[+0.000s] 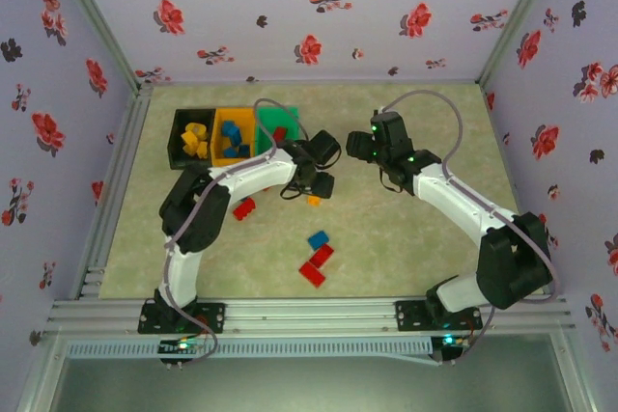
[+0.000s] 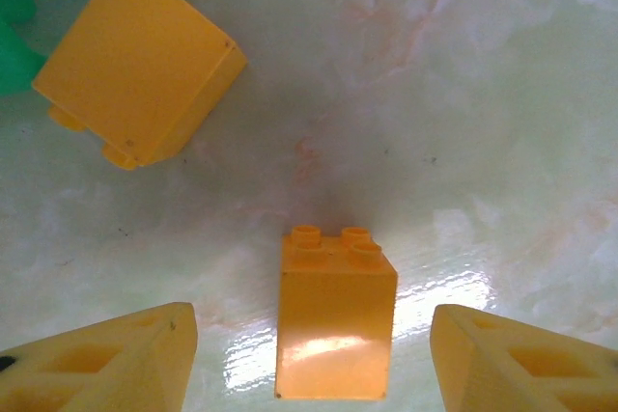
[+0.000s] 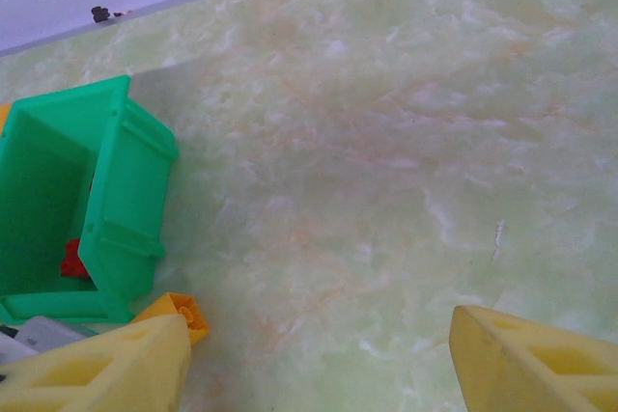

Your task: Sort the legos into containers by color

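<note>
sorting is well under way here. the black bin [image 1: 175,137] holds a heap of yellow bricks [image 1: 196,139]. the orange-yellow bin [image 1: 235,113] next to it has the blue bricks [image 1: 235,141]. the green bin [image 1: 290,115] at the end of the row shows a red brick [image 3: 72,260] inside (so red goes in green, it seems).

what's left is out on the surface [image 1: 406,229]. there's a lone red brick [image 1: 243,207] by the left arm, a blue brick [image 1: 318,238] toward the middle, and a pair of red bricks [image 1: 322,255] just beside it, nearer the bases.

two orange ones are loose close to the green bin as well. from the left wrist, an orange brick [image 2: 335,320] sits studs-up, as it looks, squarely between the fingers of the left end effector [image 2: 314,335]. the jaws are parted wider than the brick, with a gap on each side and nothing gripped yet. a second orange brick [image 2: 140,60] lies tipped over beyond it, near the green bin's corner.

the right end effector [image 3: 319,354] hovers over bare surface just beside the green bin, jaws apart and empty.

the call: most of the job looks done, with about six pieces visibly left to place. the orange brick between the left fingers looks like the next pick, probably bound for the black bin with the other yellows.
</note>
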Tool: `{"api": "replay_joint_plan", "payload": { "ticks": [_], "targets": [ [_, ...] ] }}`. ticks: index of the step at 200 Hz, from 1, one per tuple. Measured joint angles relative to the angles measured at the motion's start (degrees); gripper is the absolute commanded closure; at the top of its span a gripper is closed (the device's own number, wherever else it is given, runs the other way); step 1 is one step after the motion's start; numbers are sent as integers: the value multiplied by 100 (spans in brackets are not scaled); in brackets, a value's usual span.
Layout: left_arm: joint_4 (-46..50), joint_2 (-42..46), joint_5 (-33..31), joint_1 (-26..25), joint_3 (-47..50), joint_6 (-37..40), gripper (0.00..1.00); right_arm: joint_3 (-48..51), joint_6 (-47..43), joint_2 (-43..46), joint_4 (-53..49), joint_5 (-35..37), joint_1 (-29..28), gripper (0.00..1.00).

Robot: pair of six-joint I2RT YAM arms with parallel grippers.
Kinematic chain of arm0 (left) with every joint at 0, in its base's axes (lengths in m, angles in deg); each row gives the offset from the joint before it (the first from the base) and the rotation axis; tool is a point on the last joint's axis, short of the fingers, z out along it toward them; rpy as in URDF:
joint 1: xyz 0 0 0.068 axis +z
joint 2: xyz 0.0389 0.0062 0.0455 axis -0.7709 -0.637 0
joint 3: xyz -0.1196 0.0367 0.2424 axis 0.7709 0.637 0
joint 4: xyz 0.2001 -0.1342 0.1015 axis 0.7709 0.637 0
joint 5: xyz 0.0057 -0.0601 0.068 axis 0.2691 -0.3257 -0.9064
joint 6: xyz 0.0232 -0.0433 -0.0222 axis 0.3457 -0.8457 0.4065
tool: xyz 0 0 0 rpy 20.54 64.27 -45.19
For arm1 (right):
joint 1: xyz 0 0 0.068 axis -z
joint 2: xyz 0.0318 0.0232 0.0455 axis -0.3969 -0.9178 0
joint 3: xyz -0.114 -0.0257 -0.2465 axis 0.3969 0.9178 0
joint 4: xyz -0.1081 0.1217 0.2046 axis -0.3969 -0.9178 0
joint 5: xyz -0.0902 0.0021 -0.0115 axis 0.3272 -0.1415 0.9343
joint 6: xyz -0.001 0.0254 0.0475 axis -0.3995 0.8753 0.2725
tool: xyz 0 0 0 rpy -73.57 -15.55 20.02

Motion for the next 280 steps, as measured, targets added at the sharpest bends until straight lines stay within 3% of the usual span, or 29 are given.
{"api": "replay_joint_plan", "payload": {
  "ticks": [39, 129, 164, 196, 218, 242, 280],
  "targets": [
    [-2, -153, 0, 0, -20, 2, 41, 0, 0, 2, -37, 0, 0, 28],
    [-11, -389, 15, 0, -66, 42, 69, 7, 0, 114, -136, 39, 0, 29],
    [103, -295, -59, 2, -66, 63, 72, 13, 0, 181, -166, 114, 0, 29],
    [433, 400, -376, 76, -48, 243, 72, 15, 0, 219, -175, 111, 0, 30],
    [570, 1228, -575, 409, -4, 393, 72, 48, 0, 260, -168, 111, 0, 30],
    [608, 2022, -750, 1200, 142, 564, 73, 81, 0, 291, -170, 111, 0, 31],
    [645, 2337, -1001, 2450, 374, 844, 74, 114, 0, 350, -177, 111, 0, 31]
  ]
}}
